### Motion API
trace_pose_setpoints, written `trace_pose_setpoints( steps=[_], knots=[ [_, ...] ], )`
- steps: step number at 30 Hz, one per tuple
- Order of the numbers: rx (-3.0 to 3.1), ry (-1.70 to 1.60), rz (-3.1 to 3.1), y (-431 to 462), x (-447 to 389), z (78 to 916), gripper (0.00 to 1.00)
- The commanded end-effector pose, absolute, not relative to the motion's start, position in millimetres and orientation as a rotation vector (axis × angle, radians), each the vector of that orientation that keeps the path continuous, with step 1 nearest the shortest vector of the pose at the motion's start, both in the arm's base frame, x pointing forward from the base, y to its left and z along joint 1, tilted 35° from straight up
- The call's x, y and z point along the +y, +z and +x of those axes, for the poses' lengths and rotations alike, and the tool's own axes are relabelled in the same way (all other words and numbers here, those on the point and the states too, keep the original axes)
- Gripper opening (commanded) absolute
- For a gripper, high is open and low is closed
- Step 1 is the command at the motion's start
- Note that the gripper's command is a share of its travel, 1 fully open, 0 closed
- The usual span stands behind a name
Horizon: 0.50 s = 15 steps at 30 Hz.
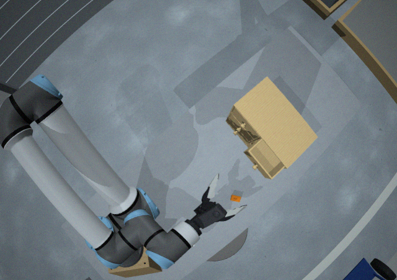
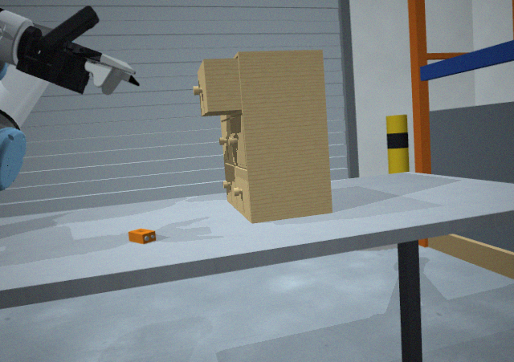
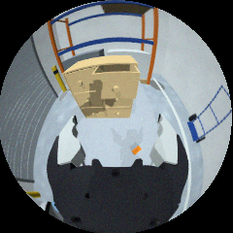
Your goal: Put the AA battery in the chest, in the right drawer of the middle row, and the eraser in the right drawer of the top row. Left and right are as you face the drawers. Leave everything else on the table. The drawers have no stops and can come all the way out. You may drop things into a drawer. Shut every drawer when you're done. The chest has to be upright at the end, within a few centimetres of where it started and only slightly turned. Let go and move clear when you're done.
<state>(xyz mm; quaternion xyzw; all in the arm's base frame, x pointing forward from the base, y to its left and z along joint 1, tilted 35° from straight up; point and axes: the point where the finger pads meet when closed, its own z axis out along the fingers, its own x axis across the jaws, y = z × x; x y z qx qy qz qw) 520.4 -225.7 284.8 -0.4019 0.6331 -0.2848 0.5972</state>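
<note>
Chest (image 1: 275,123) (image 2: 286,134) (image 3: 109,97) of pale wood, top-right drawer (image 1: 267,159) (image 2: 222,86) (image 3: 115,70) open, contents uncertain; closing remains; black gripper (image 1: 228,194) (image 2: 120,80) (image 3: 116,115) wide, empty.

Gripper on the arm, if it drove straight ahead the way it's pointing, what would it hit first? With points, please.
Probably the front of the pulled-out top right drawer (image 1: 265,158) (image 2: 222,86) (image 3: 116,81). The gripper (image 1: 232,189) (image 2: 123,82) (image 3: 116,115) angles downward, though, so it might pass just underneath; depth is unclear.

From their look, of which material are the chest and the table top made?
The chest looks like pale wood, probably matt: fine grain lines show. The table top is smooth, plain grey, perhaps painted metal or laminate; no grain shows, so I cannot tell which.
</note>
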Motion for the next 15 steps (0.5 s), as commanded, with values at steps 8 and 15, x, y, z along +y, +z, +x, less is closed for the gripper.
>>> trace_pose_setpoints(
  steps=[8, 15],
  knots=[
    [1.472, -0.689, -0.906, 284.1, -219.7, 523.6, 1.00],
    [1.472, -0.694, -0.901, 284.7, -223.0, 524.7, 1.00]
  ],
)
